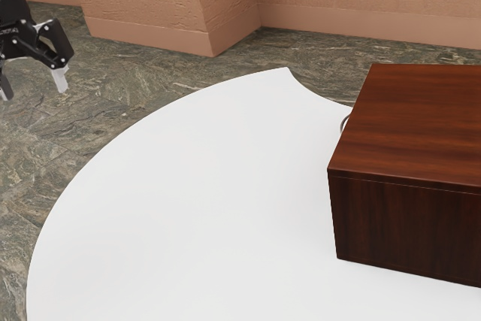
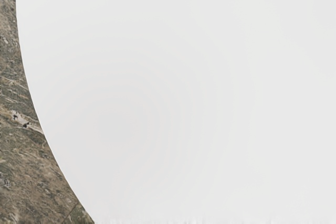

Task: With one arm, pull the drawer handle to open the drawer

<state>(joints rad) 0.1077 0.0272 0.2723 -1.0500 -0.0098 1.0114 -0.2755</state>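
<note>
end effector (image 1: 34, 92): released, fingers spread | drawer cabinet (image 1: 409, 148): glossy dark wood box | table (image 1: 203, 208): smooth white, curved

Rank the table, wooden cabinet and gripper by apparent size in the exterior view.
1. table, largest
2. wooden cabinet, partly cut off at the edge
3. gripper, smallest, though it looks farther from the camera, so its real size is unsure

Drawer box (image 1: 409, 174) on table (image 1: 195, 216), exterior view's right

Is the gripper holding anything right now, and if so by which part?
Nothing is held. The gripper hangs open above the floor, well apart from the wooden drawer box.
</note>
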